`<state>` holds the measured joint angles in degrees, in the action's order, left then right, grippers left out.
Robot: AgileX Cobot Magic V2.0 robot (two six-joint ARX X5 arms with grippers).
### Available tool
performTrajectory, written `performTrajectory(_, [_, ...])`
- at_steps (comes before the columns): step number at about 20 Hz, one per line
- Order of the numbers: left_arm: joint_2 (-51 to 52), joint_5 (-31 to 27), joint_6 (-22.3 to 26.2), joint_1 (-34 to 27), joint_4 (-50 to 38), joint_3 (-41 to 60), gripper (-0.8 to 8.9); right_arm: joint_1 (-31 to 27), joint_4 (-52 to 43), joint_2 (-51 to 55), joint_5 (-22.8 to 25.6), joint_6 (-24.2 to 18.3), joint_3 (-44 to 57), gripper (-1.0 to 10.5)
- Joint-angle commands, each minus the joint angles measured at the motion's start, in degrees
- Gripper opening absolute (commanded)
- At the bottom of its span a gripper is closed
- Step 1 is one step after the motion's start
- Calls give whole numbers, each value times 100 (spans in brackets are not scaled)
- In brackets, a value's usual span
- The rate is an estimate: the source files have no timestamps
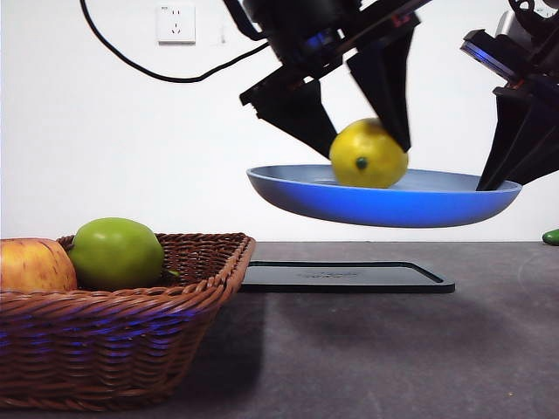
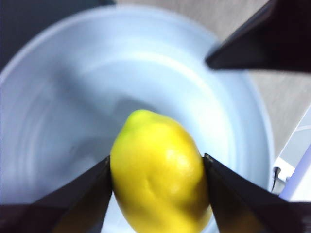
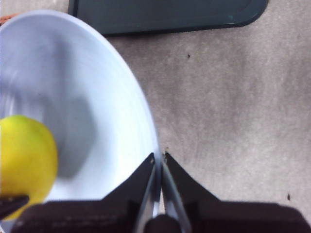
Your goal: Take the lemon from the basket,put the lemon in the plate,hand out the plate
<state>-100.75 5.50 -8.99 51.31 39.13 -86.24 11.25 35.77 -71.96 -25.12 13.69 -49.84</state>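
Note:
The light-blue plate (image 1: pixel 384 205) hangs level in the air above the black tray. My right gripper (image 1: pixel 482 183) is shut on the plate's right rim, as the right wrist view (image 3: pixel 159 158) shows. The yellow lemon (image 1: pixel 368 155) rests in the plate. My left gripper (image 1: pixel 370 148) comes down from above with a jaw against each side of the lemon (image 2: pixel 158 174). In the left wrist view that gripper (image 2: pixel 157 159) is over the plate (image 2: pixel 73 97). The lemon (image 3: pixel 24 155) and plate (image 3: pixel 97 97) also show in the right wrist view. The wicker basket (image 1: pixel 131 323) stands at the near left.
A green apple (image 1: pixel 116 253) and a red-yellow apple (image 1: pixel 35 266) lie in the basket. A flat black tray (image 1: pixel 349 277) lies on the dark table under the plate, and also shows in the right wrist view (image 3: pixel 165 14). A small green thing (image 1: pixel 551 236) sits at the far right edge.

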Motion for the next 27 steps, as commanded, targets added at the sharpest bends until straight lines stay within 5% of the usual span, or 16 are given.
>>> performTrajectory(1, [-50, -92, 179, 83, -2, -92, 341, 24, -74, -46, -44, 83, -120, 3])
performTrajectory(10, [79, -90, 302, 35, 173, -94, 337, 9, -81, -48, -44, 170, -120, 3])
performTrajectory(17, [1657, -74, 319, -192, 601, -116, 337, -426, -144, -407, -50, 221, -306, 3])
performTrajectory(27, [3897, -79, 321, -190, 855, -116, 337, -645, 59, -2824, -181, 195, -2769, 3])
